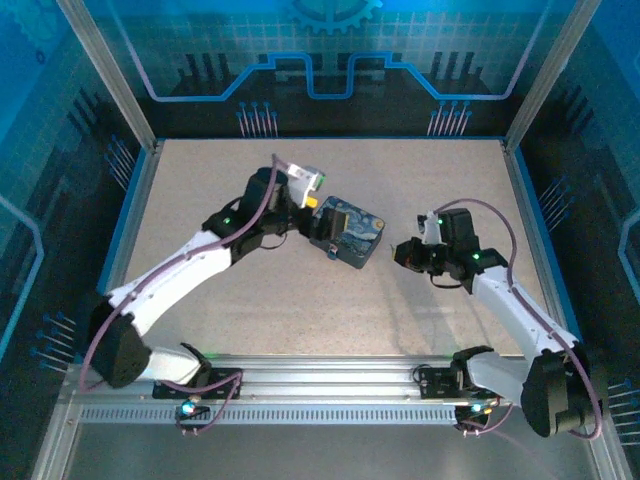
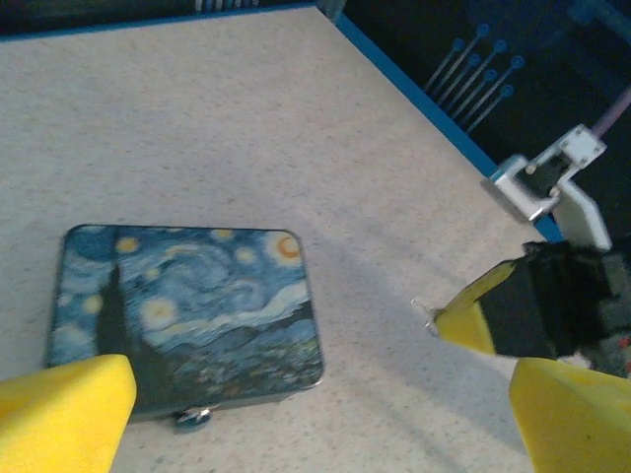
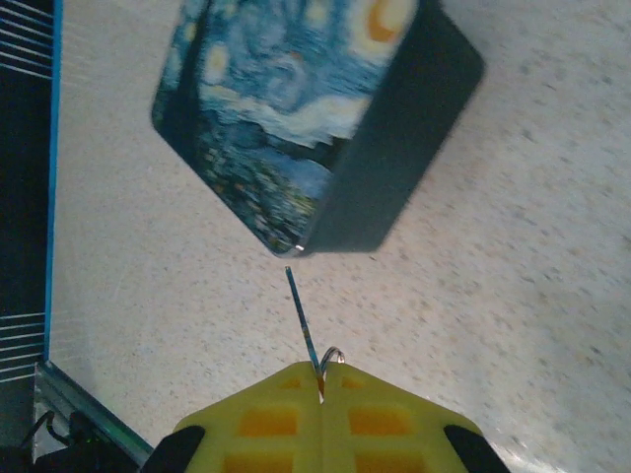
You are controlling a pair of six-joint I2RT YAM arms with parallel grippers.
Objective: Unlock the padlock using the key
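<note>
The left fingers [image 2: 64, 414] are spread wide with nothing between them, and one tip overlaps the near corner of a blue painted tin [image 2: 187, 310]. The tin lies flat on the speckled table [image 2: 246, 118]. The padlock [image 2: 192, 419], small and blurred, sits against the tin's near edge. To the right, across a strip of bare table, the key [image 3: 304, 320] points its thin blade at a corner of the tin. It is pinched between the clenched right fingers [image 3: 266, 424].

The left arm reached from the near left toward mid-bench, its claw [image 2: 320, 394] spread wide. The right arm bent leftward, its claw [image 3: 320, 382] pinched tight on the key [image 3: 301, 315].
</note>
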